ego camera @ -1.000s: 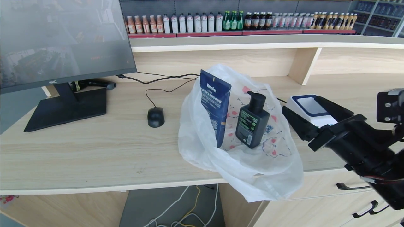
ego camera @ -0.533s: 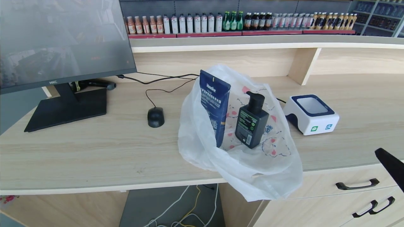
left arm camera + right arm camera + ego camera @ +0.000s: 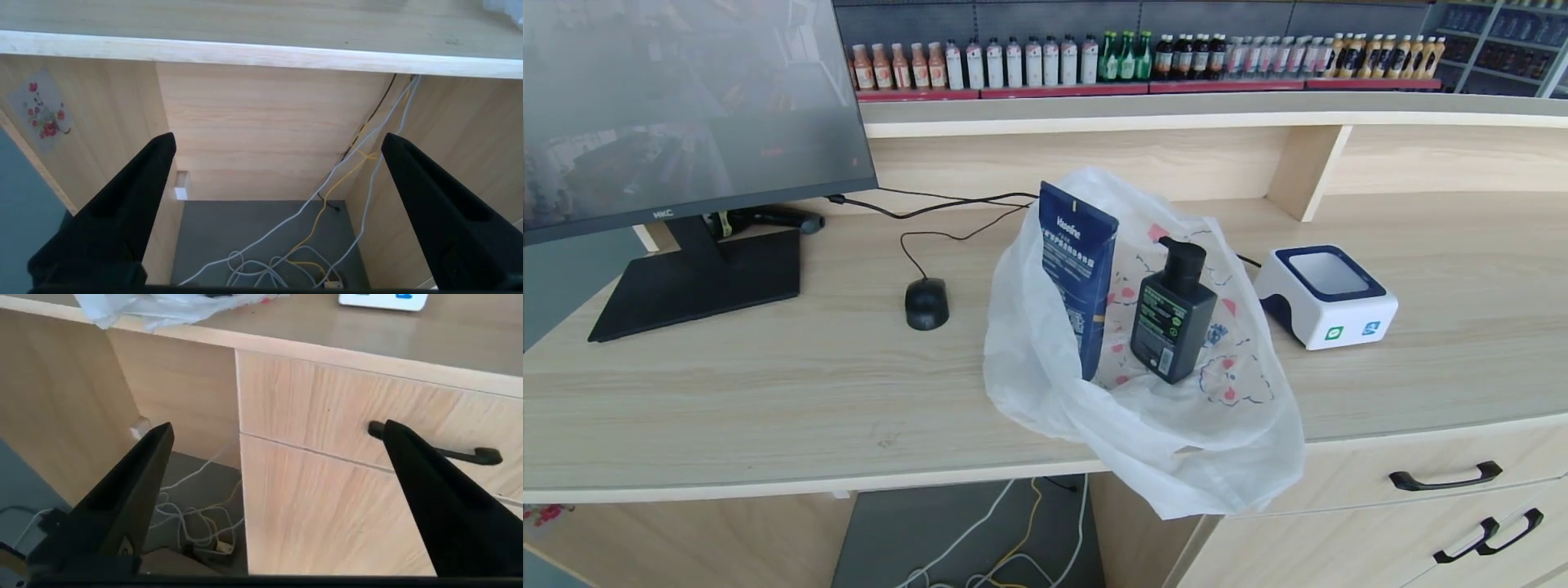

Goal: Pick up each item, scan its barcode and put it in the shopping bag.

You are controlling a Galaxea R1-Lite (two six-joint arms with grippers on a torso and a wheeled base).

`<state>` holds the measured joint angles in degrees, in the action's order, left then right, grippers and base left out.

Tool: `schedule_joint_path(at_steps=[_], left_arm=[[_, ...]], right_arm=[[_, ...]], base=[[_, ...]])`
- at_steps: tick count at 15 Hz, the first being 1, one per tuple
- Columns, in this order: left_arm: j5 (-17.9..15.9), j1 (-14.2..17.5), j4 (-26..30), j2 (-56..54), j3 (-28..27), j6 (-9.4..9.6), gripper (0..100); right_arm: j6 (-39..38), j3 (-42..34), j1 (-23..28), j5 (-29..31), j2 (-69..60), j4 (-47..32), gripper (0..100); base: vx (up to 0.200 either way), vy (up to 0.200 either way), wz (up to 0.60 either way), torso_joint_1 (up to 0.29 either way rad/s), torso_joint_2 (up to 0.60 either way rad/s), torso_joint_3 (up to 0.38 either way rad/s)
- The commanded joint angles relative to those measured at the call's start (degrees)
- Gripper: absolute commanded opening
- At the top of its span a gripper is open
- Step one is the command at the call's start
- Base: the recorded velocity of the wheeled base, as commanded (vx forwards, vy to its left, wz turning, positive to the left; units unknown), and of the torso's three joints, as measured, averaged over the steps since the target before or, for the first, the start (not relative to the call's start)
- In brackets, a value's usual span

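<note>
Both items already in shopping bag mid-counter: blue tube standing, dark pump bottle upright just beside it. Barcode scanner near bag, on robot's right.

Bag: thin plastic, soft, looks slippery, likely to sag if tugged; best taken by rim. Bottle: rigid, probably heavy with liquid; grip body, not pump. Tube: flexible, light.

Left gripper jaws spread wide, empty, below counter edge facing cable recess. Right gripper likewise wide apart, empty, low before drawer fronts. Both well apart from bag.
</note>
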<state>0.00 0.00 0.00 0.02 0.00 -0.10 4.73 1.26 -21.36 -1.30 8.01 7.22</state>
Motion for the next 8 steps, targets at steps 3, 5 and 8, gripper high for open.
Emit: schedule_joint_path(at_steps=[3, 5, 8], left_arm=[[0.0, -0.09, 0.0, -0.02, 0.0, 0.01, 100], [0.0, -0.09, 0.0, -0.02, 0.0, 0.01, 100], [0.0, -0.09, 0.0, -0.02, 0.0, 0.01, 100]], right_arm=[[2.3, -0.03, 3.52, -3.53, -5.46, -7.74, 100], [1.86, -0.03, 12.48, -3.62, 0.25, -7.57, 100], [0.9, -0.11, 14.85, -3.44, -1.51, -7.39, 100]], base=[[0.0, 0.0, 0.0, 0.0, 0.0, 0.0], [0.0, 0.0, 0.0, 0.0, 0.0, 0.0], [0.0, 0.0, 0.0, 0.0, 0.0, 0.0]])
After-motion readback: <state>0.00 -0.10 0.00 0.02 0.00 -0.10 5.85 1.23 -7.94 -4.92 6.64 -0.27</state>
